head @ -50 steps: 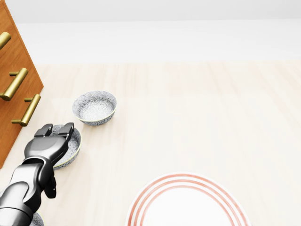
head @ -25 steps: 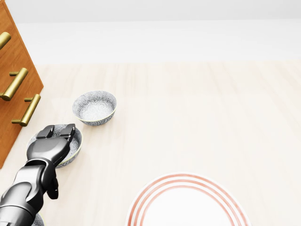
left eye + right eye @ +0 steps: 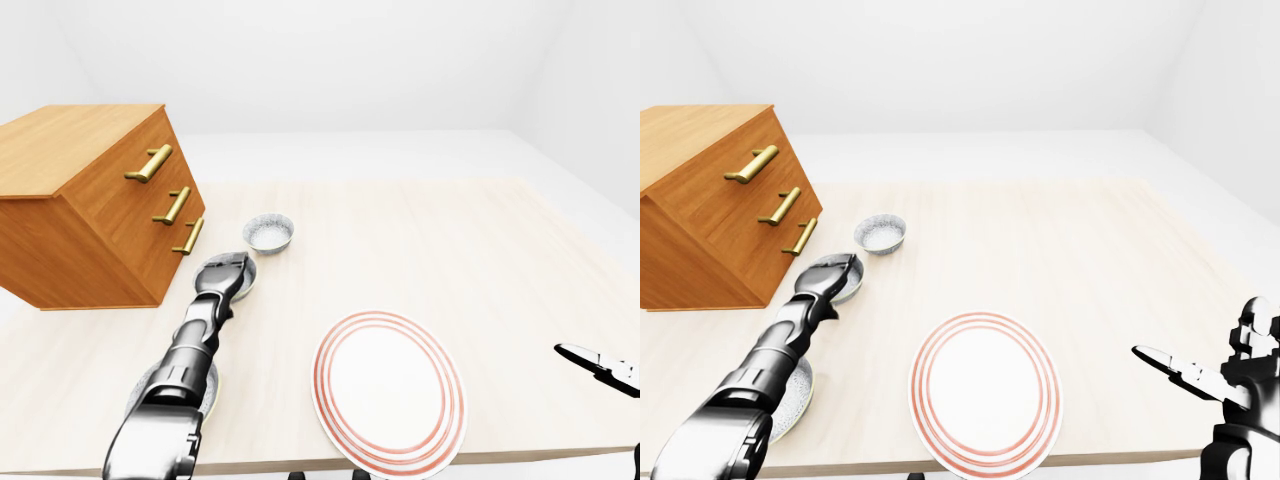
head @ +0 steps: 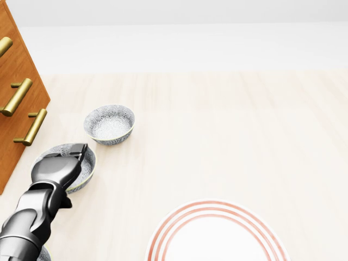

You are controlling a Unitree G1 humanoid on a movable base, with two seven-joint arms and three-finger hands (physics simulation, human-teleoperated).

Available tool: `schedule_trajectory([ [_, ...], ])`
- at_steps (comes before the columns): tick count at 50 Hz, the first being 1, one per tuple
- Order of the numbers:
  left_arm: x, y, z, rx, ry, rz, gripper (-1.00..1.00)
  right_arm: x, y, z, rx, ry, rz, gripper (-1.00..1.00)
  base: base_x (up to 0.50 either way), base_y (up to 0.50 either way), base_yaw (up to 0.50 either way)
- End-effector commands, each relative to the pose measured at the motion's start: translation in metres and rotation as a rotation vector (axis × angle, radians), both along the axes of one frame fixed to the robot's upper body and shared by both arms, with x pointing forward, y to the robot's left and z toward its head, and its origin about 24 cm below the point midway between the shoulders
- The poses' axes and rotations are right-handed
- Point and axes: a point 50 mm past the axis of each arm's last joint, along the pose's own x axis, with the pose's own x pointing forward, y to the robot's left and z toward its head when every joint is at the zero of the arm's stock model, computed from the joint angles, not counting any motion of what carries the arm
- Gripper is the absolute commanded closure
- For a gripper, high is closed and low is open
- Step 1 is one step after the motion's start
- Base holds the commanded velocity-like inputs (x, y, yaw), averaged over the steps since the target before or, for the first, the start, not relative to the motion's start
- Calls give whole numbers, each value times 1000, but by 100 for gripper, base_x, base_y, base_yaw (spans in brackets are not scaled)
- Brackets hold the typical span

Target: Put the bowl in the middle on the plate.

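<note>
Since a second ago the left hand [image 4: 54,169] has rolled and settled lower over the middle bowl [image 4: 87,169], so that only one block of its dark fingers [image 4: 79,148] now shows at the bowl's top rim in the head view, where two showed before; the bowl itself has not shifted on the bench [image 4: 244,136]. That hand covers most of the bowl's hollow, and I cannot tell whether its fingers are clenched on the rim or merely rest there. The middle bowl sits at the left of the head view, just beside the wooden drawer chest [image 3: 90,220] with its brass handles [image 3: 150,163]. Above it, apart from it, stands the far bowl [image 4: 109,124], upright, its grey patterned inside showing bare. The near bowl [image 3: 795,400] lies at the lower left of the right-eye view, partly hidden by the left arm that stretches over it. The red-ringed plate [image 3: 390,392] rests near the bench's bottom edge, to the right of the bowls and well apart from the middle one, its white centre bare. The right hand [image 3: 1245,375] hangs off the bench's right side, released, one finger stretched out, holding nothing.
</note>
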Motion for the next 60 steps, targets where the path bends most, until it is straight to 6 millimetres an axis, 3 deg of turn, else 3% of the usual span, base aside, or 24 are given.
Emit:
schedule_trajectory([
  [1,-9,-2,-10,8,85,-12,100,0,0,0,0,3,-1,-100,0,0,0],
  [33,-14,-8,-10,-49,60,-34,100,-1,1,2,-11,-2,2,-100,0,0,0],
  [60,-27,-16,57,-129,-103,-77,100,2,1,-2,-2,16,5,-100,0,0,0],
])
